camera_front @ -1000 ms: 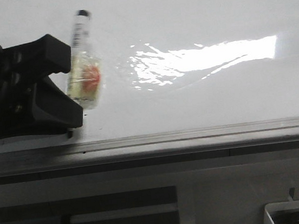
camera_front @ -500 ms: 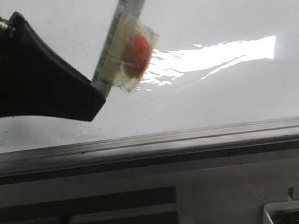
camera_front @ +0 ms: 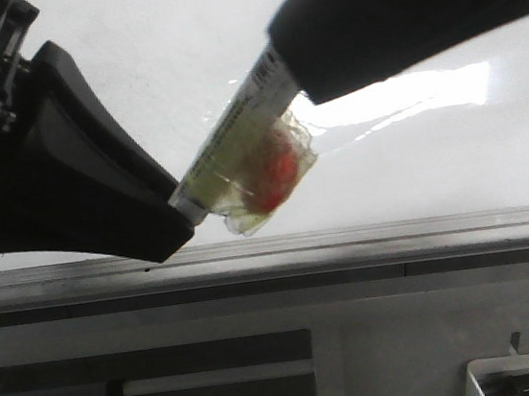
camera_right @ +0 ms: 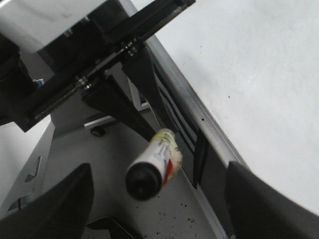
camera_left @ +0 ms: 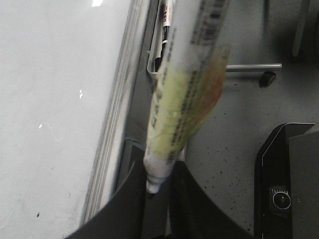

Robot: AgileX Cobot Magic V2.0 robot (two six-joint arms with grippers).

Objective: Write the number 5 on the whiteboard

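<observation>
Left gripper [camera_front: 178, 218] clamped on the nib end of the marker [camera_front: 240, 157], now raised and tilted up to the right, no longer low over the whiteboard [camera_front: 161, 66]; right gripper [camera_right: 154, 189], newly arrived, jaws spread either side of the tail end, not yet closed; likely handover step; no number 5 visible on the board yet.

Whiteboard [camera_front: 414, 160] glossy w/ glare; edge rail [camera_front: 347, 238] grey brushed metal.
</observation>
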